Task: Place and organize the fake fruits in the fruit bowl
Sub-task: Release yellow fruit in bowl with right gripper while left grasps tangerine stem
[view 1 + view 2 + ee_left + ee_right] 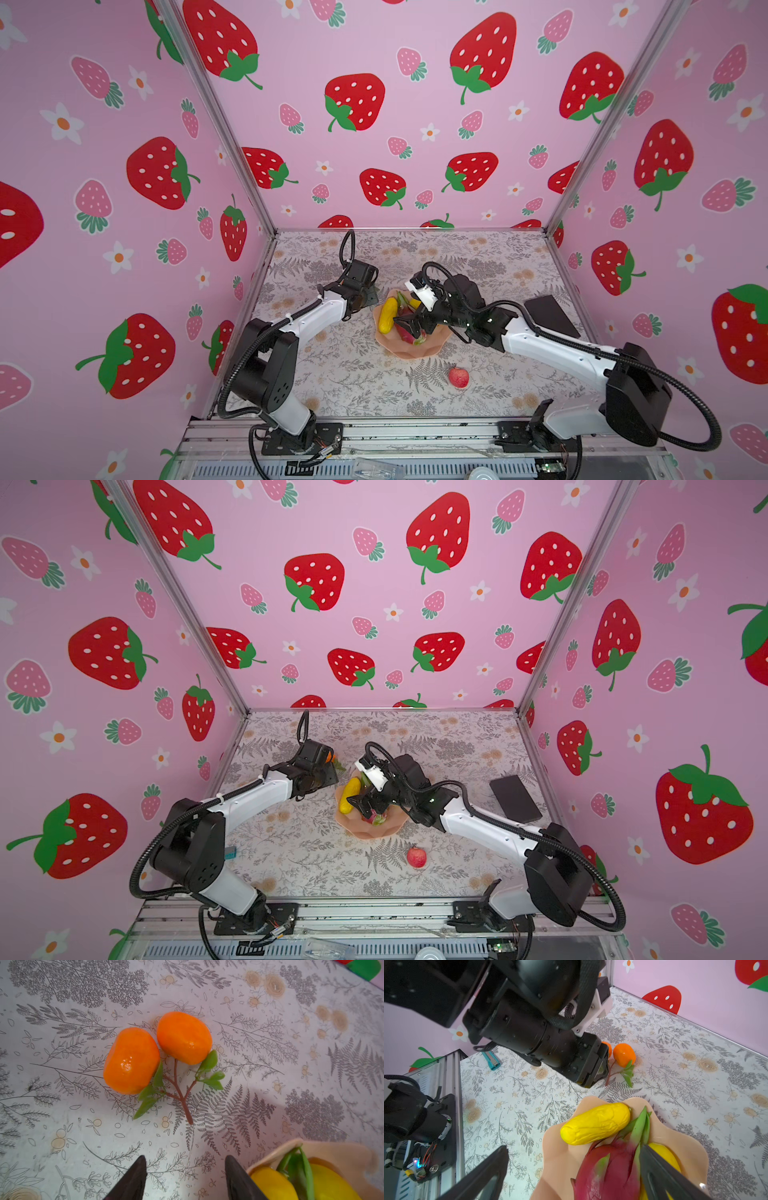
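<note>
Strawberry walls point(374, 62) are ringing the floral bench point(332, 374); in both top views the apple point(458, 377) is lying outside the fruit bowl point(415, 351). Left wrist: left tool point(185, 1159) is hovering part-open, empty, near probably light, slick oranges point(133, 1059); the stem point(184, 1101) looks pinchable. Right wrist: right tool point(574, 1147) is gaping empty over the dragon fruit point(610, 1167) inside

On the table point(353, 374), the bowl point(415, 353) holds the dragon fruit point(610, 1167) between two oblong fruits point(388, 316), the oranges point(133, 1059) lie behind it to the left, and the apple point(458, 377) lies before it to the right.
</note>
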